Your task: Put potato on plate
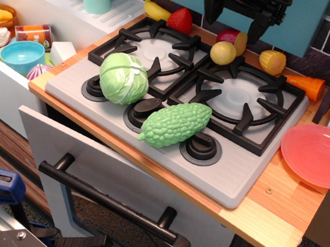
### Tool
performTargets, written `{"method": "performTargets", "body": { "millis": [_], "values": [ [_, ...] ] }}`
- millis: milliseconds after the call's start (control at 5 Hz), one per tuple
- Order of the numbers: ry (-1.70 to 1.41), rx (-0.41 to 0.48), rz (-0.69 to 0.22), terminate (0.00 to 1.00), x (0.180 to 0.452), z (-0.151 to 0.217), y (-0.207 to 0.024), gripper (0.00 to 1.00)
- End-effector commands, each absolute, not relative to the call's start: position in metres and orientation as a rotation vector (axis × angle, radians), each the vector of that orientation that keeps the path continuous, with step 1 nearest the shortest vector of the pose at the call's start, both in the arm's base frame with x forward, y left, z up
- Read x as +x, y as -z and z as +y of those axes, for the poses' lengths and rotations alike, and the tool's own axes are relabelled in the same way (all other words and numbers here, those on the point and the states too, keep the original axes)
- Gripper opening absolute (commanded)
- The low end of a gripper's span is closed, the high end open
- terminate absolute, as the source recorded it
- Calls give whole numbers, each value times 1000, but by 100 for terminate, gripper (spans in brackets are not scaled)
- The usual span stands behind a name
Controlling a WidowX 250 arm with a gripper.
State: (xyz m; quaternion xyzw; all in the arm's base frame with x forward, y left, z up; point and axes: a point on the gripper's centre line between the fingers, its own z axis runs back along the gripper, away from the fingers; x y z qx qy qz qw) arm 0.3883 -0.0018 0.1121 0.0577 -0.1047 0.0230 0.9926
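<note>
The potato (pixel 222 53) is a small pale-yellow round toy on the back of the stove, between the two burners and touching the dark-red halved piece (pixel 234 39). The salmon-pink plate (pixel 317 154) lies flat on the wooden counter at the right edge, with nothing on it. My black gripper (pixel 233 22) hangs at the top of the view, above and just behind the potato. Its fingers are spread apart and hold nothing. Its upper part is cut off by the frame.
A green cabbage (pixel 124 78) and a bumpy green gourd (pixel 175 124) lie on the stove front. A corn piece (pixel 272 62) and a carrot (pixel 305 85) sit at the back right, a banana (pixel 154 10) and a strawberry (pixel 179 20) at the back left. A blue bowl (pixel 22 56) is in the sink.
</note>
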Motion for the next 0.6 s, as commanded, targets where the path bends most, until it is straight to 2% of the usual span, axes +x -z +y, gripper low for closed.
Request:
{"method": "performTargets", "body": {
  "millis": [0,400],
  "values": [
    [-24,120,-281,0,426,7,-117,100],
    [-34,157,-306,0,443,19,-104,100]
  ]
}}
